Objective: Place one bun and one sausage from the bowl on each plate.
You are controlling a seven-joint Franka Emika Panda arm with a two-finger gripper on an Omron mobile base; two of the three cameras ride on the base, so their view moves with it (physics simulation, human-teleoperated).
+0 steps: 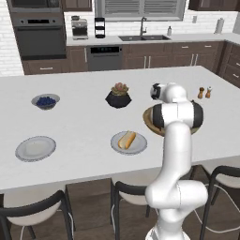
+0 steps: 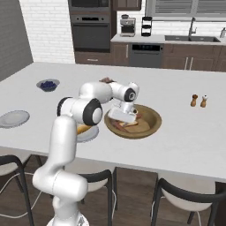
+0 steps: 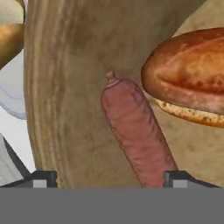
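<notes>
The brown wooden bowl [image 2: 153,116] stands on the island's near right side, and my gripper [image 2: 123,124] reaches down into it. In the hand view a reddish sausage [image 3: 137,133] lies on the bowl floor [image 3: 65,96], running down between my two fingertips [image 3: 44,178], which stand wide apart and clear of it. My gripper [image 3: 110,179] is open. A browned bun [image 3: 192,76] lies just right of the sausage. One pale grey plate [image 1: 139,146] carries a bun. The other plate [image 1: 35,148] sits bare at the left.
A small grey bowl of blue berries [image 1: 45,101] and a black plant pot [image 1: 118,96] stand further back on the island. Two shakers [image 1: 204,92] are at the far right. Dark stools [image 1: 33,213] line the near edge below the counter.
</notes>
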